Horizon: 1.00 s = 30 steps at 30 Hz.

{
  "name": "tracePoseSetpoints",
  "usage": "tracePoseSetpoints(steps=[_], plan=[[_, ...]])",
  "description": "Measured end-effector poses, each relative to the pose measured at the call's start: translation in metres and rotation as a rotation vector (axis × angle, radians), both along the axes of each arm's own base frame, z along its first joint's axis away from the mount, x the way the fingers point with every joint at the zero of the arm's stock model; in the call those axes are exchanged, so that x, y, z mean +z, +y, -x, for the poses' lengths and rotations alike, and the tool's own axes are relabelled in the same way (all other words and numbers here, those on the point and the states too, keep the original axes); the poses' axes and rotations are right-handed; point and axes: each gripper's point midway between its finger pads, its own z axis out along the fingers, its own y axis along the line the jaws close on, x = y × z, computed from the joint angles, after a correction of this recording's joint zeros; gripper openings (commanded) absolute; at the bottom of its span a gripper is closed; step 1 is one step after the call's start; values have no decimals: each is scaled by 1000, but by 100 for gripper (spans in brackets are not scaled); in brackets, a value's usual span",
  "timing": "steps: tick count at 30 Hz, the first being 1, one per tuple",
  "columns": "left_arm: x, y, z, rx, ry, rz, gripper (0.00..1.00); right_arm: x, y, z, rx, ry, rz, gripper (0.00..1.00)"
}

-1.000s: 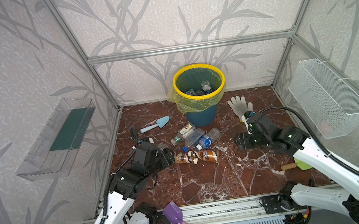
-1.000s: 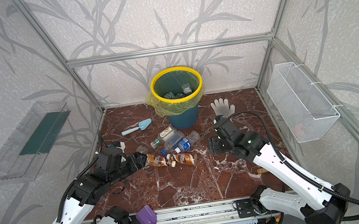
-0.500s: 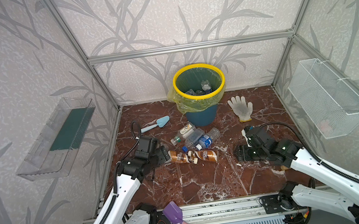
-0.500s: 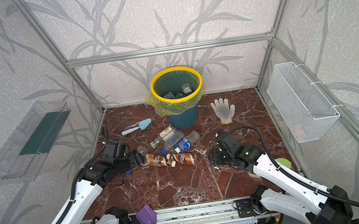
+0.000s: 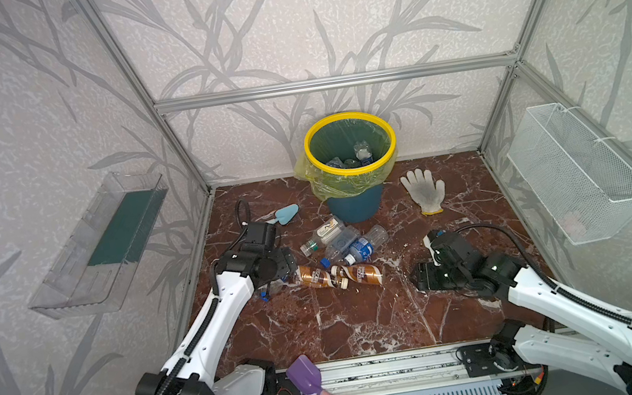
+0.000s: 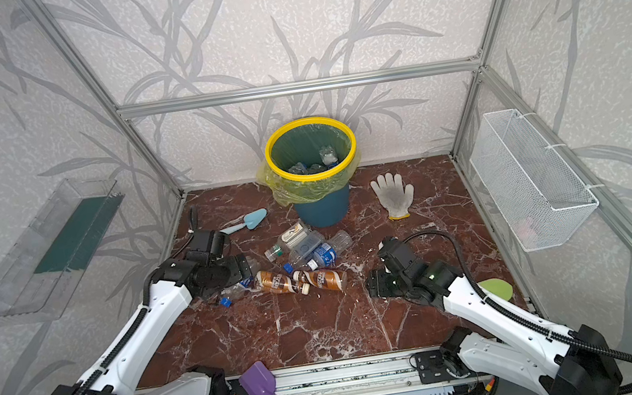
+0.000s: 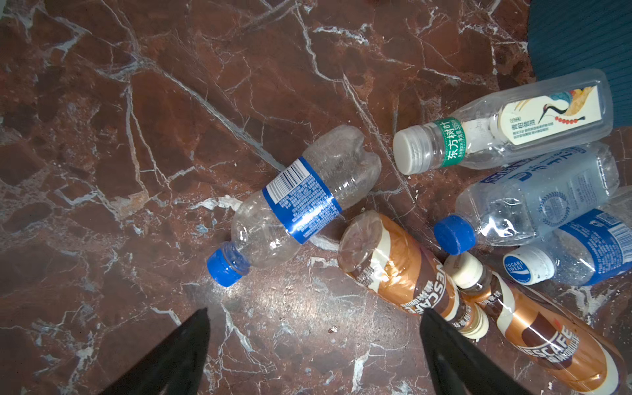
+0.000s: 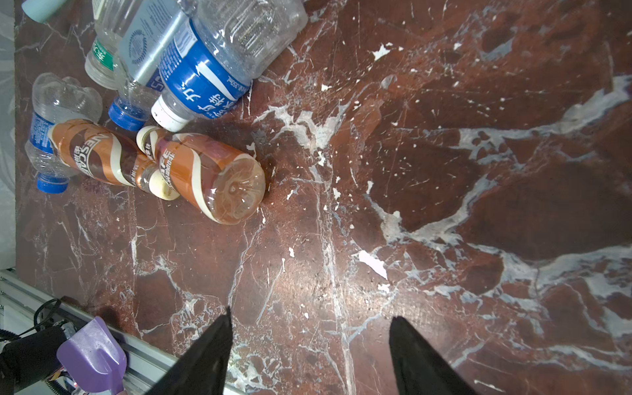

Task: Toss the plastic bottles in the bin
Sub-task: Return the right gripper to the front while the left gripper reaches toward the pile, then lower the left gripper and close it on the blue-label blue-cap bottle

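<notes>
Both top views were shot from high up front, tilted down toward the back wall [image 5: 324,29]. Wrist views were held close over the marble floor [image 7: 136,102], and the plastic bottles [image 7: 297,201] were caught in all four.

NESCAFE on brown-swirled bottle [image 7: 547,342], POCARI SWEAT on white cap [image 7: 527,270], 东方树叶 on green neck band [image 7: 451,142]

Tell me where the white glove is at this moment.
In both top views the white glove lies flat on the floor, right of the middle, beside the bin and apart from it.
</notes>
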Motion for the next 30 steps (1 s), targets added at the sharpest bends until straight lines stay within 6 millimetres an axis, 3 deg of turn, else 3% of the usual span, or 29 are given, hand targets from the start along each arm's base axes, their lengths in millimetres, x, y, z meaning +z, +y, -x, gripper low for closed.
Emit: tracePoseSetpoints(steps=[7, 22, 30], plan=[[-7, 1, -8, -57, 68, -54, 96, -2, 2, 0, 5, 0, -9, 73], [-44, 5, -10, -75, 233, -66, 95, -7, 5, 0, 12, 6, -20, 73], [-56, 6, -15, -72, 287, -67, 89, -6, 7, 0, 16, 6, -28, 73]])
